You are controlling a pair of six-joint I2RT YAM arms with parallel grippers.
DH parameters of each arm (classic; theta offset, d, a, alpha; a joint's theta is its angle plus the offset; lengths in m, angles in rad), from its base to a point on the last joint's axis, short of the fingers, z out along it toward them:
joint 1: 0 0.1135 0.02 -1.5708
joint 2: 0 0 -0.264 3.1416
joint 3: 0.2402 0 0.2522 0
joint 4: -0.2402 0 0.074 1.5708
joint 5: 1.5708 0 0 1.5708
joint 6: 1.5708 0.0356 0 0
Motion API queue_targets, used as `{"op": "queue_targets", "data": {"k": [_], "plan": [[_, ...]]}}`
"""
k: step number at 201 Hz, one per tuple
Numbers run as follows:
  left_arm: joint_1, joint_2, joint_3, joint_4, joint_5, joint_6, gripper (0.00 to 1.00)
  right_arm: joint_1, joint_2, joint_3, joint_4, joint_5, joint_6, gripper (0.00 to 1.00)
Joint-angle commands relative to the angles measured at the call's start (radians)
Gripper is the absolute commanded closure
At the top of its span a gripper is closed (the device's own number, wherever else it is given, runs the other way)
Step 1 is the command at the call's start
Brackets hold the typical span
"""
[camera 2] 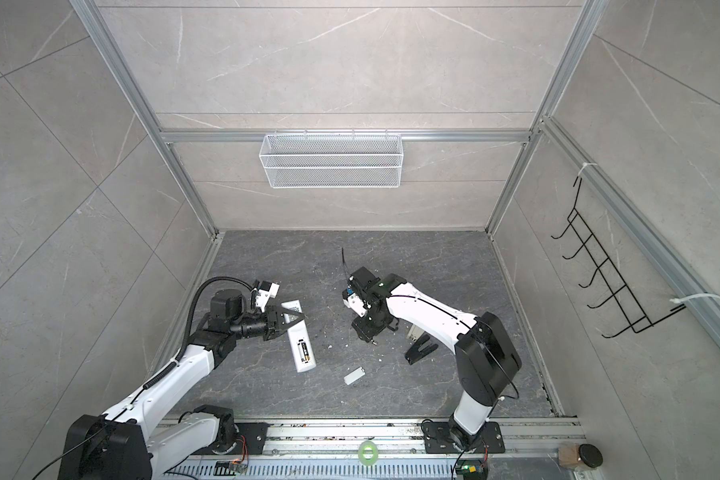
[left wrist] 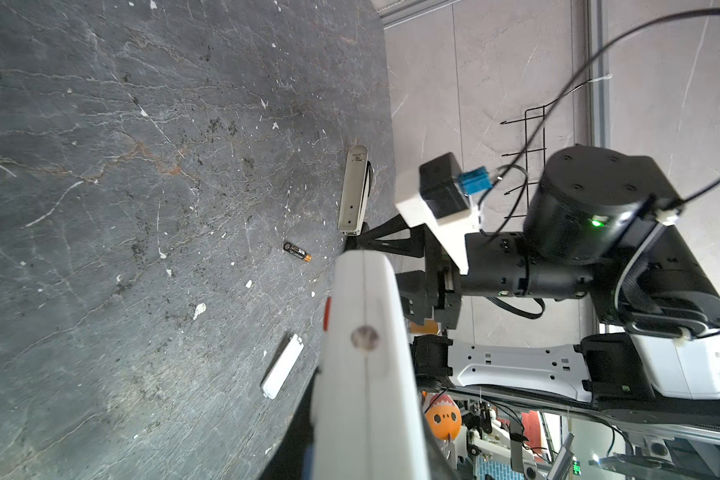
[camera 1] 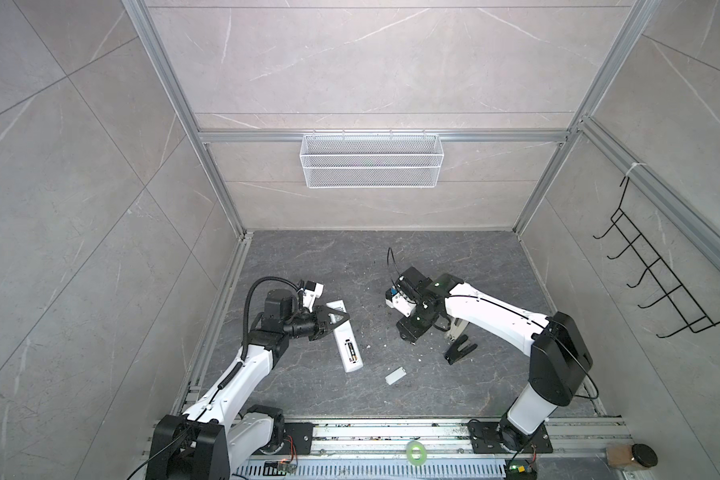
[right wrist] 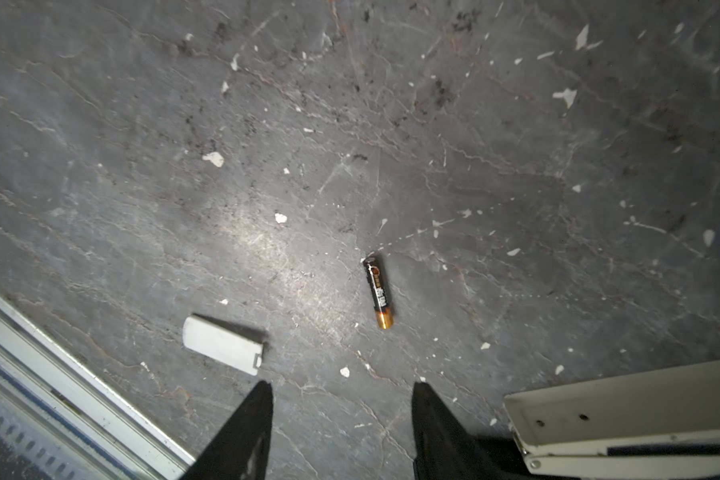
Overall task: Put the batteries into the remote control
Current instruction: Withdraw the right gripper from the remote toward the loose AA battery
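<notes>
Right wrist view: right hand (right wrist: 341,419) gapes empty near a black, gold-tipped cylindrical battery (right wrist: 378,291); left hand (camera 1: 336,319) pinches the slim white plastic remote control (camera 1: 355,365).

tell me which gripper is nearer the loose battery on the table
Right. The right gripper hangs open just short of the loose battery; the left gripper is farther off, shut on the remote control.

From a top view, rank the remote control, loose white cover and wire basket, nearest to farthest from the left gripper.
1. remote control: clamped in the left gripper itself.
2. loose white cover: flat on the table, toward the front middle.
3. wire basket: hung on the back wall.
</notes>
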Motion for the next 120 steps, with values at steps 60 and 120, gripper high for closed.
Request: {"op": "queue_targets", "data": {"k": [60, 120], "plan": [[0.0, 0.014, -0.039, 0.142, 0.031, -0.064, 1.0, -0.036, 0.124, -0.007, -0.005, -0.053, -0.01, 0.44], [0.001, 0.008, -0.047, 0.144, 0.029, -0.076, 1.0, -0.041, 0.173, 0.0, -0.03, -0.039, -0.005, 0.49]]}}
